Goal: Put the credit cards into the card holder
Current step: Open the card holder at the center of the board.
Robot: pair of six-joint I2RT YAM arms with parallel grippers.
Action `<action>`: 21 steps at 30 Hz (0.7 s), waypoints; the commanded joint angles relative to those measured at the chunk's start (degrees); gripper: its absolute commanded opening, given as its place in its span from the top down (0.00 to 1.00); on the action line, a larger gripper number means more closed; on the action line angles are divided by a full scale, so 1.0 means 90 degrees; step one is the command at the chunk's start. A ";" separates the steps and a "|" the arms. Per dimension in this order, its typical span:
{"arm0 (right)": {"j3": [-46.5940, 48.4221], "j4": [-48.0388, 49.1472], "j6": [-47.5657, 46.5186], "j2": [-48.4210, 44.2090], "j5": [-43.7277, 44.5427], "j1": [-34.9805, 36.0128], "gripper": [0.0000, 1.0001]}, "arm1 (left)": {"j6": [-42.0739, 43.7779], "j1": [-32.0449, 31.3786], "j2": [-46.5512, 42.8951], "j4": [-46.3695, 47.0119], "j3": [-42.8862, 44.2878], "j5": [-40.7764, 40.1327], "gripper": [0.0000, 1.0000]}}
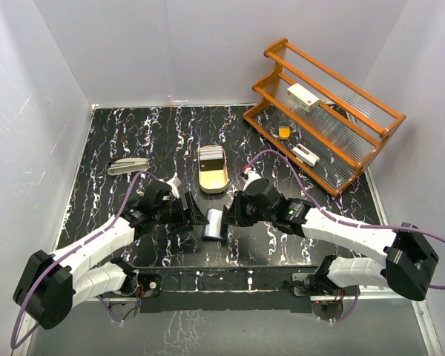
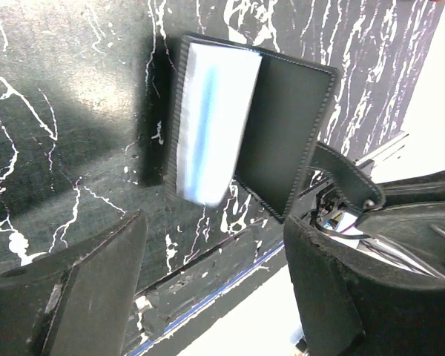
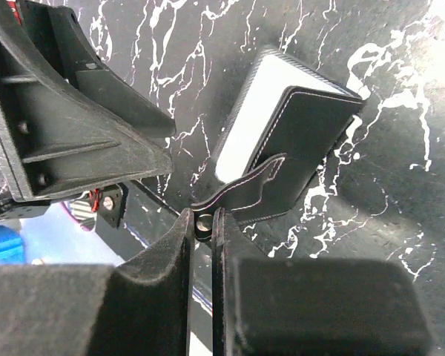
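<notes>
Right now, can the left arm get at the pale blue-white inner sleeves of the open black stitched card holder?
Probably yes: the open left tool faces the pale inner sleeves with only bare table between. The right tool pinches only the strap of the black card holder.

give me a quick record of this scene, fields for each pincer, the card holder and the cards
left pincer: open, holding nothing, facing the card holder
right pincer: shut on the card holder's strap
card holder: black, lying between the two pincers
credit cards: not yet in the holder, most likely in the cream tray; count unclear
background: cream tray behind, wooden rack far right
</notes>
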 commanded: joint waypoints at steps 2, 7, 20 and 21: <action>-0.0190 0.0695 0.0348 -0.0131 -0.0107 0.0027 1.00 | -0.0112 0.0030 -0.0247 0.0072 -0.0058 0.0173 0.27; -0.0157 0.0022 0.0057 -0.0035 0.0641 0.0027 1.00 | 0.0004 0.0031 0.0051 0.0048 -0.0082 0.0131 0.30; -0.0579 -0.1035 -0.0079 -0.0022 0.1948 0.0006 1.00 | 0.0159 0.0031 0.0515 0.0191 -0.0089 -0.0013 0.37; -0.0621 -0.1075 -0.0060 -0.0020 0.2001 0.0005 1.00 | 0.0152 0.0030 0.0560 0.0214 -0.0084 -0.0003 0.37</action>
